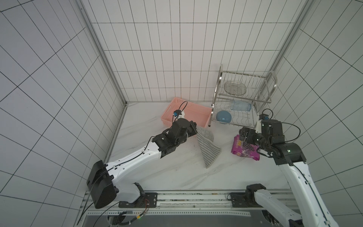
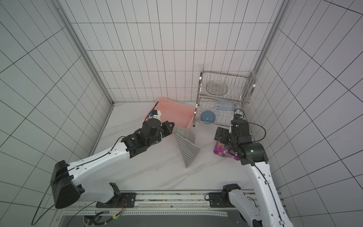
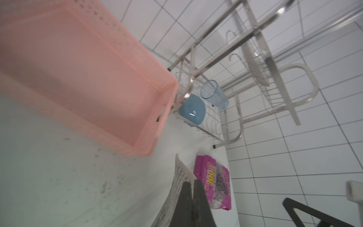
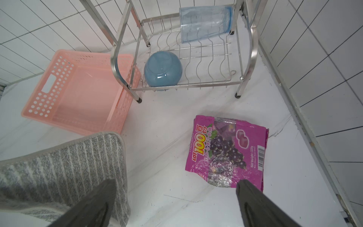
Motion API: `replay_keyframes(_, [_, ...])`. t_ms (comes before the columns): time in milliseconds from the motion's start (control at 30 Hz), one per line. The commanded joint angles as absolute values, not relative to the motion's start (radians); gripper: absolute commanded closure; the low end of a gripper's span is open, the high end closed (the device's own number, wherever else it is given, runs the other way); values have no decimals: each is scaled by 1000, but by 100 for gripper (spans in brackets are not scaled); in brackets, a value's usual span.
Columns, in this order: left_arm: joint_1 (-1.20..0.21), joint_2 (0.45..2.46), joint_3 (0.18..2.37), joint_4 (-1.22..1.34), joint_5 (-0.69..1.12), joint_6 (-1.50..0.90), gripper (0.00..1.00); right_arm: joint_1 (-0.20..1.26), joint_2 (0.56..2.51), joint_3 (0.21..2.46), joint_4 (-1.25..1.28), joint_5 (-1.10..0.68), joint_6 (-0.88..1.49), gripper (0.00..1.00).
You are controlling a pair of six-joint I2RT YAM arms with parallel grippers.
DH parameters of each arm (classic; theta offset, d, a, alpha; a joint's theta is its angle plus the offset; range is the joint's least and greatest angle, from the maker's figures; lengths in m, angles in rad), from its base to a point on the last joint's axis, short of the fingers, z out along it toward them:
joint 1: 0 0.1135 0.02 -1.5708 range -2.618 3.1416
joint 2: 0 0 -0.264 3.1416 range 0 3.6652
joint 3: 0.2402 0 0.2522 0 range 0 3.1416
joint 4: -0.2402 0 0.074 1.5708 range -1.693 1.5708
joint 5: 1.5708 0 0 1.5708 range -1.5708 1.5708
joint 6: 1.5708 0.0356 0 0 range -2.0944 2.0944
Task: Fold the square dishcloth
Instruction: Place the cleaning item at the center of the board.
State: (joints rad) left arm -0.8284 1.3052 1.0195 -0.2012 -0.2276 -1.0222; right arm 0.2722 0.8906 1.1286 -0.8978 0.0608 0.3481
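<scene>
Left pincer [image 3: 193, 186] is pinched shut on one edge of the square dishcloth [image 1: 208, 147], which hangs from it as a slanted sheet, its far corner seemingly resting on the tabletop [image 1: 176, 175] below. Right pincer [image 4: 175, 182] gapes wide and empty, with the cloth's free rounded corner just beside one finger and the purple snack packet [image 4: 225, 149] beneath the other. Held at a single spot, the cloth may twist or sag, so the halves would land askew, and so thin a bite on the hem could slip. A low closing by the right pincer might catch the packet instead. The pink basket [image 1: 167, 118], just behind the left pincer, could snag the raised edge.
</scene>
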Motion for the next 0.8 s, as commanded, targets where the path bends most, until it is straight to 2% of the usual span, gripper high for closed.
replay_keyframes(0, [-752, 1216, 846, -118, -255, -1142, 100, 306, 900, 1076, -897, -3, 356, 1])
replay_keyframes(200, [-636, 1064, 576, -105, -149, -1145, 100, 421, 878, 948, -819, -24, 436, 5])
replay_keyframes(367, [-544, 1004, 444, -86, -72, -1140, 100, 564, 915, 845, -739, -8, 516, 16])
replay_keyframes(633, [-432, 1050, 357, -90, 20, -1138, 98, 930, 1126, 825, -578, 89, 640, 30])
replay_keyframes(767, [-373, 1048, 308, -98, 25, -1178, 92, 1028, 1292, 886, -515, 87, 681, 36])
